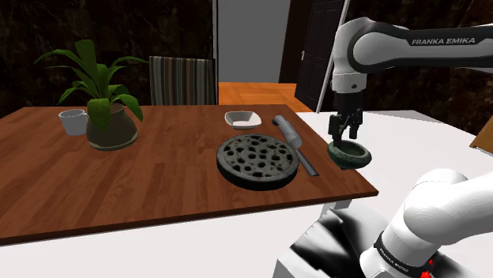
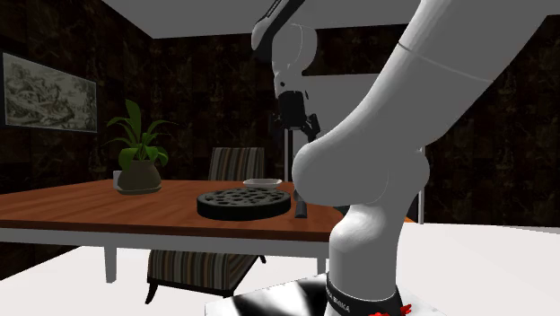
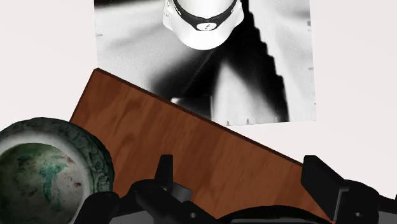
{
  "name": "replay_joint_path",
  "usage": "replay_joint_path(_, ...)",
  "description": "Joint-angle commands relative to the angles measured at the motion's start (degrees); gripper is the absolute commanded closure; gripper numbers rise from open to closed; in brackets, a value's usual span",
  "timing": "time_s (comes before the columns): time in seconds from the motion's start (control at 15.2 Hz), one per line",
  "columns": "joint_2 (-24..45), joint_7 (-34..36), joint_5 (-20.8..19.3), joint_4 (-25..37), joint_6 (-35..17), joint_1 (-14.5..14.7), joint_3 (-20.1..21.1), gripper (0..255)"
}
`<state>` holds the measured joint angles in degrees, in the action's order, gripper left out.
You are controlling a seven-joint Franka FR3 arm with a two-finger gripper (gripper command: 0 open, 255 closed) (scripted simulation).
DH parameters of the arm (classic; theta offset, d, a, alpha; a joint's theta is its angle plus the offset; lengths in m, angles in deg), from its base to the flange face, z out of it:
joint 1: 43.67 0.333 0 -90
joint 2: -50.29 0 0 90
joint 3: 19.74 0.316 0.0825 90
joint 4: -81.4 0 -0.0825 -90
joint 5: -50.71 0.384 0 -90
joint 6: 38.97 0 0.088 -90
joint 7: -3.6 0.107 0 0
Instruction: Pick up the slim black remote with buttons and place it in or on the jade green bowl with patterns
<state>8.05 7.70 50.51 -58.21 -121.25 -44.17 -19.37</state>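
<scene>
White arm, black pincer

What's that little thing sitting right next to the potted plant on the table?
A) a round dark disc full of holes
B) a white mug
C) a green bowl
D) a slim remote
B: a white mug stands close beside the potted plant, on the side toward the shoulder view's left.

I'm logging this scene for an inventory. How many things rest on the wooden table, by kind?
Bowls: 2 (green bowl, white dish)
Mug: 1
Potted plant: 1
Round perforated disc: 1
Long grey utensil: 1
Total: 6
</scene>
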Motion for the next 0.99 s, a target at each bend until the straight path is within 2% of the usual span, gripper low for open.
replay_joint_path(0.0,0.00,0.00,0.00,0.00,0.00,0.00,0.00,0)
replay_joint_path(0.46,11.14,3.22,0.41,-1.81,-13.99,-3.29,-2.60,0)
replay_joint_path(0.92,24.44,5.44,1.81,-0.13,-26.67,-5.98,-5.54,0)
